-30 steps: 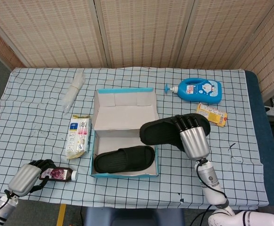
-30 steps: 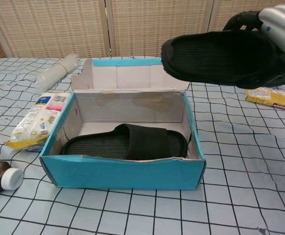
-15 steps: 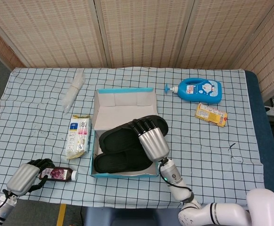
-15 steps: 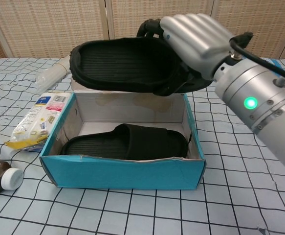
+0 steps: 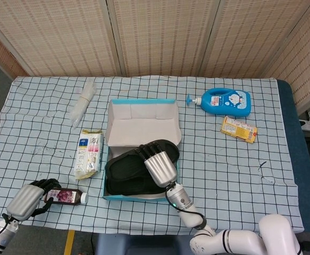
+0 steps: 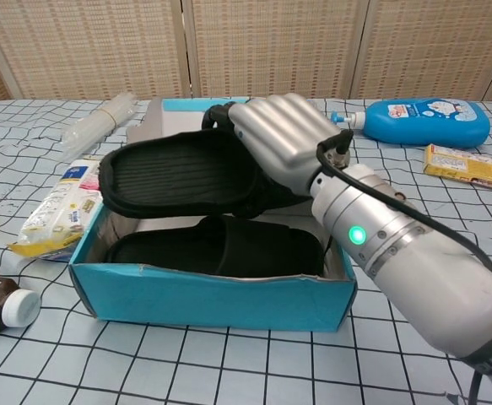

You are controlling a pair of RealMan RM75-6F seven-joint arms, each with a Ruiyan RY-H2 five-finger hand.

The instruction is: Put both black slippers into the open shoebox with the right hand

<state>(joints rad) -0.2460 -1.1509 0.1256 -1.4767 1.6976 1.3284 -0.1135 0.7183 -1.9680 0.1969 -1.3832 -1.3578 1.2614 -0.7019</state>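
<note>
Checked cloth covered the table (image 5: 38,133) w/ woven screens behind. Open shoebox (image 6: 212,295) held one black slipper (image 6: 229,251) flat inside; the second slipper (image 6: 178,175) hung just over it, grasped by the right hand (image 6: 283,139). Left hand (image 5: 30,197), near-left corner, clasped a small bottle (image 5: 65,196). Two slippers, one box.

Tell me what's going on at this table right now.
The robot's right hand grips a black slipper and holds it over the open shoebox, just above the other slipper that already lies inside. The held one has not been let go. The left hand rests at the table's near edge, touching a small dark bottle.
</note>
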